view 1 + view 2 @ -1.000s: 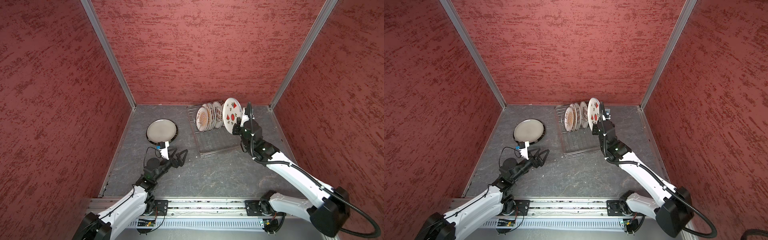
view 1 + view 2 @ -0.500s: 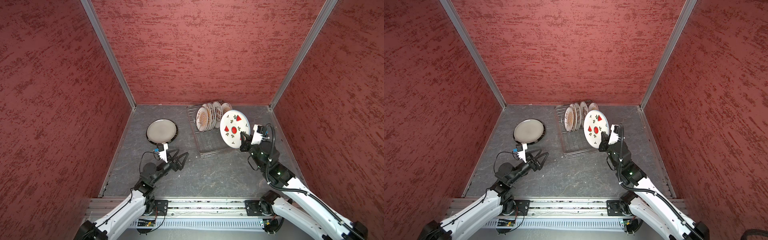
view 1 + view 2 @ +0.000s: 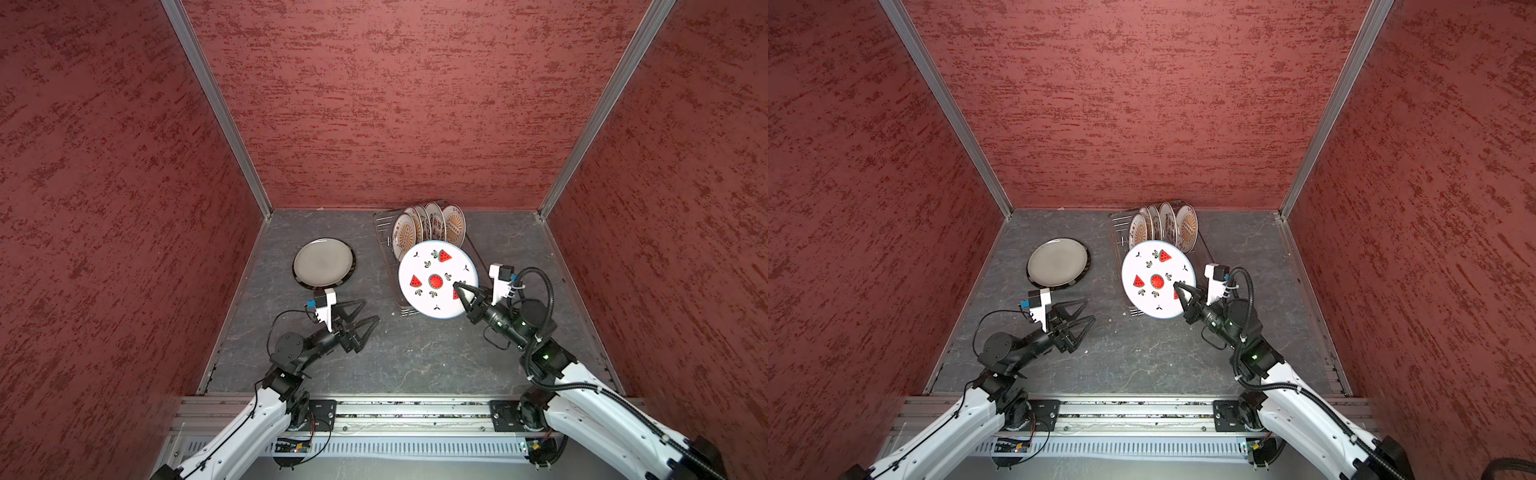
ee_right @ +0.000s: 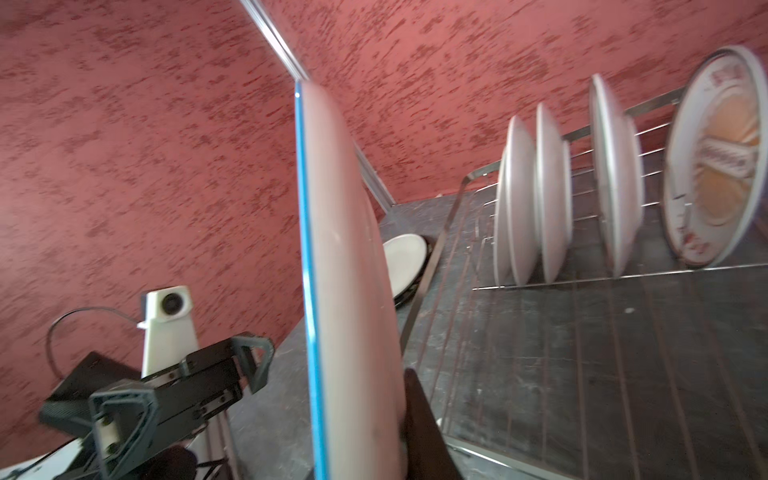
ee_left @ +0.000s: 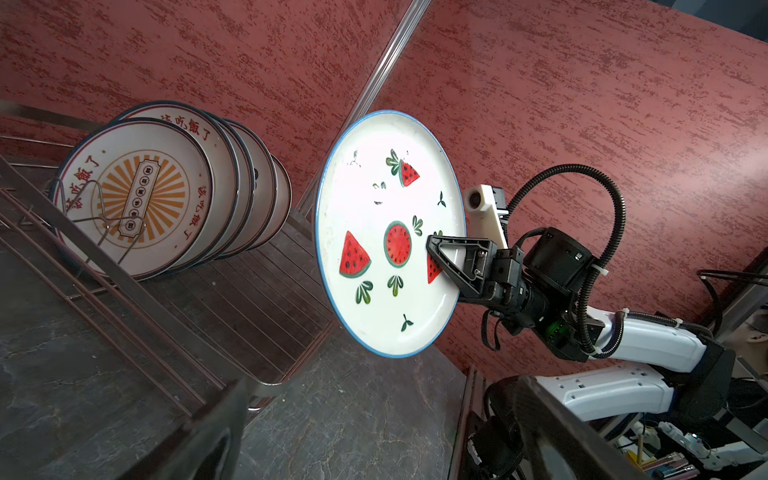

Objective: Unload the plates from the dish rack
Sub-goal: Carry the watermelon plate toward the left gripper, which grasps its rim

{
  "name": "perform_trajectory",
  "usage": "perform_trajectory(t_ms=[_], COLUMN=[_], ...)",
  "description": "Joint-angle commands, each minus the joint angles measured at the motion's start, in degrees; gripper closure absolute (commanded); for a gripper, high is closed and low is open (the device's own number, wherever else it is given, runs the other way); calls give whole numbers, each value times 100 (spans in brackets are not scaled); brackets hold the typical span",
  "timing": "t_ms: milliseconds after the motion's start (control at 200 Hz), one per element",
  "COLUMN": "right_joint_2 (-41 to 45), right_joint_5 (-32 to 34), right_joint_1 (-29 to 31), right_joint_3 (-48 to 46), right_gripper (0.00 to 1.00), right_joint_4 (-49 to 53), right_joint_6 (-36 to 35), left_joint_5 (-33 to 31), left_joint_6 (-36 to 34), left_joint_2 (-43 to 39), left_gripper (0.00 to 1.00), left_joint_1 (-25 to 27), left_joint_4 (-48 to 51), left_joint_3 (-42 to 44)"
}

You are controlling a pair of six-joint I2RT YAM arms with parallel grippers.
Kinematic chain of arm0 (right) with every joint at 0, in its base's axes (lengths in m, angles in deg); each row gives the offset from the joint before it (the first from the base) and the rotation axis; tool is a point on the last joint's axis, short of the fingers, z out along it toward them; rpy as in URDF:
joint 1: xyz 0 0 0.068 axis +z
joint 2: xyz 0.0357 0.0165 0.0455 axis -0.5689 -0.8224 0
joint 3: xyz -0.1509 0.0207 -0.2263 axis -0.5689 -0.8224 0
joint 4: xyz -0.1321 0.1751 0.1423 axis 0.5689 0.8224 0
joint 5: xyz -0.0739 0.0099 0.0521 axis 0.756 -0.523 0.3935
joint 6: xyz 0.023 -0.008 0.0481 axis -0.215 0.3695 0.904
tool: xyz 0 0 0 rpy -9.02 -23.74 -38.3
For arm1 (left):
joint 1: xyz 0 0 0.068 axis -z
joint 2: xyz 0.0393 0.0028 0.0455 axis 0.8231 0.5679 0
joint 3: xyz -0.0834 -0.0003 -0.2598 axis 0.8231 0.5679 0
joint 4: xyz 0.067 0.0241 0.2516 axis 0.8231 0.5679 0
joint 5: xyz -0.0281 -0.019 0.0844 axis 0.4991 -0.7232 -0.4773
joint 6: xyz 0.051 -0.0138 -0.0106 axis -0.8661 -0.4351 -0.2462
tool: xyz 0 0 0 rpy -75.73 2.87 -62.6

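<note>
My right gripper [image 3: 461, 291] is shut on the lower right rim of the white watermelon plate [image 3: 434, 282], held in the air and tilted, face toward the left arm, over the near end of the dish rack [image 3: 384, 237]. In the right wrist view the plate [image 4: 345, 270] shows edge-on with one dark finger [image 4: 422, 424] behind it. Several sunburst plates [image 3: 453, 226] stand upright in the rack's far end. My left gripper [image 3: 371, 309] hovers open and empty over the table, left of the rack. A dark-rimmed plate [image 3: 323, 262] lies flat on the table.
Red walls close in the grey table [image 3: 415, 357] on three sides. The rack's near half [image 5: 232, 299] holds no plates. A metal rail [image 3: 395, 409] runs along the front edge.
My right gripper has lifted the watermelon plate from the rack's far end and carried it toward the front and a little left, turning its face up. The left gripper rose and shifted a little.
</note>
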Motion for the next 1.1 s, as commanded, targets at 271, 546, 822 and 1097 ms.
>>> perform_trajectory(t_ms=[271,546,822,1097], right_joint_2=[-1493,-1978,-2307,-2396], right_joint_5=[-1468,-1741,-1838,-1738], right_joint_1=[25,100,201,205], right_joint_3=[-25,149,301,344], right_gripper=[96,95,95,95], right_joint_4=[-3621,-3777,-3863,-3767], right_joint_6=[1102,1011,966,853], left_joint_5=[-292,-947,-798,-674], left_joint_6=[127,114,306,406], left_joint_2=[1152,1234,1442,1480], left_gripper=[1,9,34,62], left_joint_1=[561,893,984,1029], left_joint_4=[-993,-396,-518,-490], left_joint_3=[-352,-655,-758,-806])
